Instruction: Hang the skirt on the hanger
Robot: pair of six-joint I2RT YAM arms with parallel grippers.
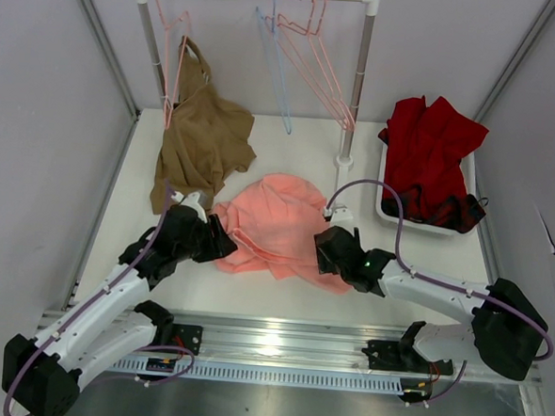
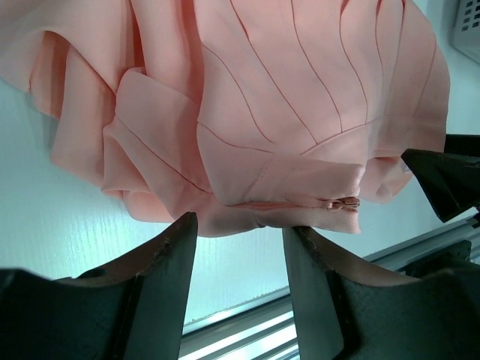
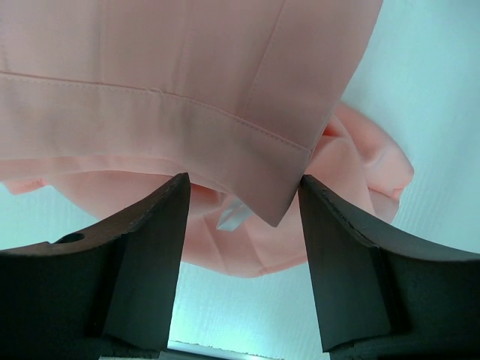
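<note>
The salmon-pink skirt lies crumpled on the white table between both arms. The light blue wire hanger hangs on the rail at the back, bare. My left gripper is open at the skirt's left edge; in the left wrist view its jaws stand apart just below the waistband with the zipper. My right gripper is open at the skirt's right edge; in the right wrist view a hemmed corner of the skirt lies between the spread jaws, not pinched.
A tan-brown garment hangs from a pink hanger at the rail's left. More pink hangers hang on the right. A white bin holds a dark red garment. The rack post foot stands behind the skirt.
</note>
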